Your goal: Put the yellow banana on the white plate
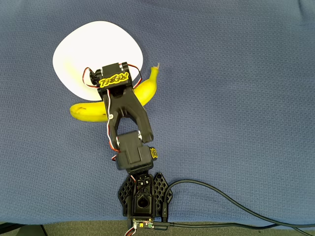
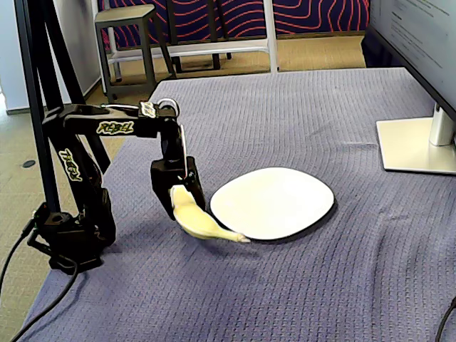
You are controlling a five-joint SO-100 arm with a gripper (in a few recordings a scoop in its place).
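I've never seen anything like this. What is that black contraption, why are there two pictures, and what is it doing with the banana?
The black contraption is a small robot arm bolted to a base on a table covered with blue cloth. One picture looks straight down from above; the other is taken from the side of the table. At the arm's end is a two-finger gripper, its hand. It is down at a yellow banana, which it holds beside a white plate, one end by the plate's edge. The plate has nothing on it. The fingers have closed on the banana.
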